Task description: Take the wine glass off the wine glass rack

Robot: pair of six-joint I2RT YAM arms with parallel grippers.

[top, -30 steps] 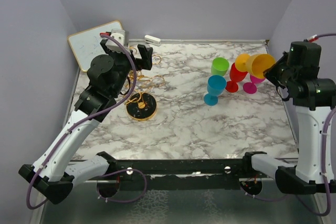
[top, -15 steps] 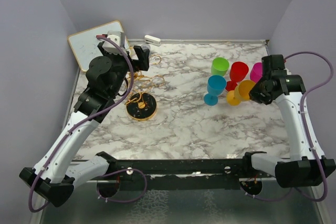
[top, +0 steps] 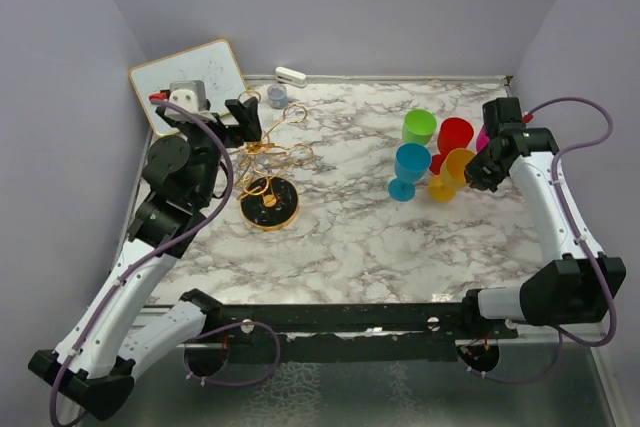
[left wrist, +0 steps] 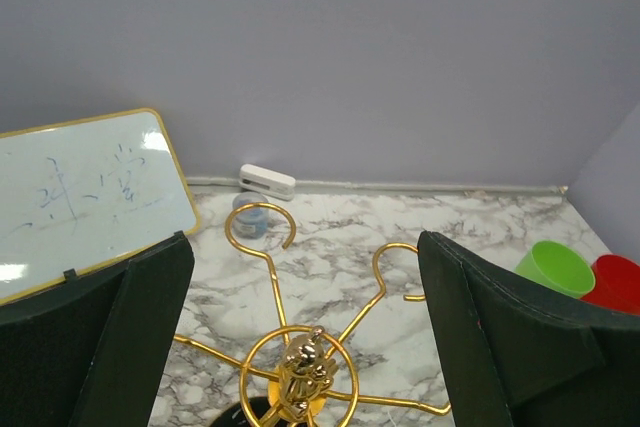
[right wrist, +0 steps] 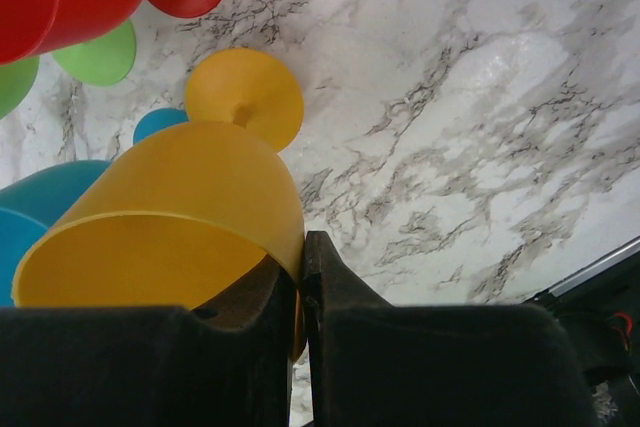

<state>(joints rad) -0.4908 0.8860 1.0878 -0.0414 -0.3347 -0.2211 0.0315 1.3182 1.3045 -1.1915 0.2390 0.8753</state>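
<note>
A: Largest item first. What carried everything?

B: A marble-patterned tabletop (top: 350, 237). A whiteboard (left wrist: 80, 197) sat at its far left corner. It bore faint blue scribbles, too pale to read. No other lettering was legible.

A: Wine glass rack?

B: The wine glass rack (top: 268, 205) stood left of centre on its round black base, gold looped arms spread. The left claw (left wrist: 305, 247) hung level, higher than the top knob and to its left, jaws spread wide, holding nothing and touching nothing.

A: Right side?

B: The right claw (right wrist: 302, 247) was pinched nearly closed on the rim of the yellow wine glass (right wrist: 170, 207), the cup wall between its fingers. The glass was tilted, foot towards the tabletop; contact with the surface could not be told. It was on the right half, well apart from the rack.

A: Neighbours?

B: Crowded. The blue glass (top: 410, 165) stood just beside it on the left and the red glass (top: 454, 135) just behind. The green glass (top: 419, 127) stood farther back-left, and the pink glass (top: 483, 137) was mostly hidden by the right arm. Smallest were a white block (left wrist: 266, 179) at the back wall and a small blue-grey pot (left wrist: 250, 215) just beside it, behind the rack.
</note>
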